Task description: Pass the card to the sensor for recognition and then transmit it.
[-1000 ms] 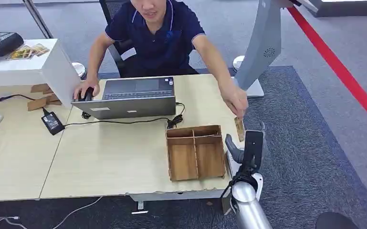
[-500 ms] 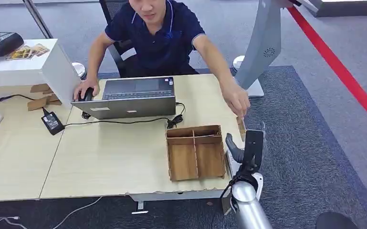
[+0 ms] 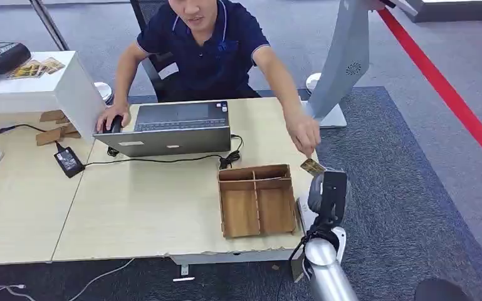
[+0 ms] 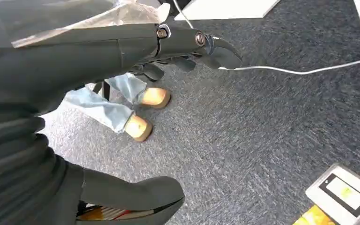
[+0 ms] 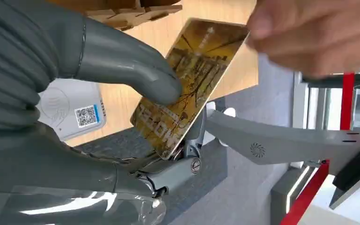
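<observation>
Two hands meet on one card (image 5: 189, 82) just off the table's (image 3: 144, 207) right edge. The right hand (image 5: 135, 108) pinches the yellow card between its grey thumb (image 5: 126, 63) and the darker fingers behind it, and the wrist view shows the thumb pressed flat on the printed face. A person's hand (image 5: 318, 37) grips the card's far end at the same time, so both have hold of it. From the head view the card (image 3: 312, 166) sits tilted above the right hand (image 3: 327, 191), which rises from a silver arm (image 3: 326, 276) beside the table's right edge, with the person's hand (image 3: 302, 132) reaching down to it from across the table.

A white reader with a QR sticker (image 5: 72, 115) lies on the table near its right edge, close beneath the held card. A wooden tray (image 3: 256, 199) with compartments stands on the table near that same edge, just beside the right hand. A laptop (image 3: 172, 128) sits toward the far edge in front of the seated person, whose other hand rests on a mouse (image 3: 114, 123). A black power brick (image 3: 69, 161) and its cable lie left of the laptop.

The left hand (image 4: 121, 93) hangs over grey carpet (image 4: 262, 122), its fingers (image 4: 215, 47) spread apart and holding nothing.
</observation>
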Available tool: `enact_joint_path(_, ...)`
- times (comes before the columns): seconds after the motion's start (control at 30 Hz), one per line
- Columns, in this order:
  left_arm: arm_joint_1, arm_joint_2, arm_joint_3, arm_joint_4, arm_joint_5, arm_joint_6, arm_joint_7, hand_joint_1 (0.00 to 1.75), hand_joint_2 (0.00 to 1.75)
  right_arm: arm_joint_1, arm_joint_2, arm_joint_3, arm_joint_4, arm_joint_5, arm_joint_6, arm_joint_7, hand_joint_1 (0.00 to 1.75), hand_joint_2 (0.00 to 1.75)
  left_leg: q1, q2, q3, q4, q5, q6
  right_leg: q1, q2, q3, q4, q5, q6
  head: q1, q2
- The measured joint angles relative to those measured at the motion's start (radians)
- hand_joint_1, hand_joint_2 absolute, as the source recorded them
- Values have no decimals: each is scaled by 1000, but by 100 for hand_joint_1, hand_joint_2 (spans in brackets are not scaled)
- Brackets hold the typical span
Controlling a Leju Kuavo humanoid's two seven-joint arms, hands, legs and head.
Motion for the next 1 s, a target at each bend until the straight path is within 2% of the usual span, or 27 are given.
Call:
enact_joint_path(0.5,0,2,-11,0,17,0,3,0,175,13,-1,5,1,5,0,0,175,175,0,0,0,0,0,0,0,0,0,0,0,0,0,0)
enact_joint_path(1.0,0,5,-12,0,58,9,29,0,175,85,-16,-25,51,8,-1,-10,175,175,0,0,0,0,0,0,0,0,0,0,0,0,0,0)
